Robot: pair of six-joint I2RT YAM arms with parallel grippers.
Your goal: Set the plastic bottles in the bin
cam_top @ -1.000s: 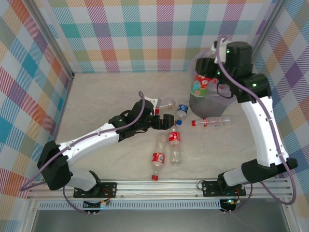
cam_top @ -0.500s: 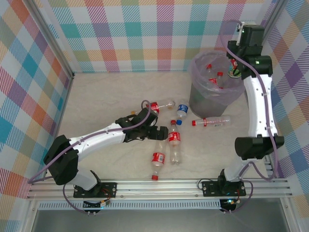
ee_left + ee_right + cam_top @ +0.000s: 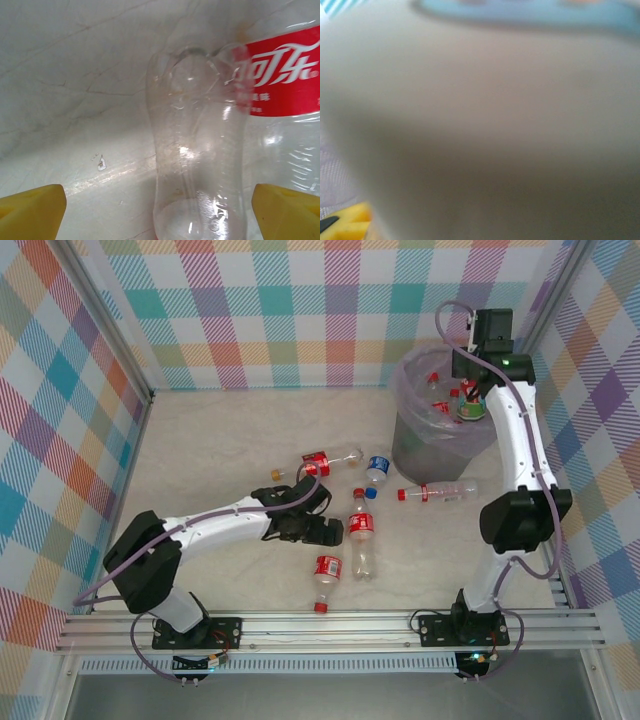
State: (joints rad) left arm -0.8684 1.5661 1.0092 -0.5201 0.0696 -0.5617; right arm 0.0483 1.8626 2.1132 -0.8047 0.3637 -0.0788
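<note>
Left gripper (image 3: 327, 533): low over the table (image 3: 220, 440) at the centre of the top view, jaws open wide. In the left wrist view its 2 yellow fingertips (image 3: 32, 207) sit in the lower corners. They stand on either side of a clear bottle (image 3: 197, 165) lying on the pale surface and do not touch it. A second bottle (image 3: 285, 80) with a red label lies just beside it at the right edge.

Right gripper (image 3: 466, 392): over the right rim of the bin (image 3: 425, 450), upper right of the top view, closed on a green bottle (image 3: 470, 410). The right wrist view is blurred grey, with 1 yellow fingertip (image 3: 350, 220) at lower left.

Bin: red-capped bottles (image 3: 433, 390) lie inside the lilac liner.

Table: a red-labelled bottle (image 3: 330, 458), a blue-labelled bottle (image 3: 376, 470) and a long clear bottle (image 3: 437, 492) lie loose left of the bin base.
</note>
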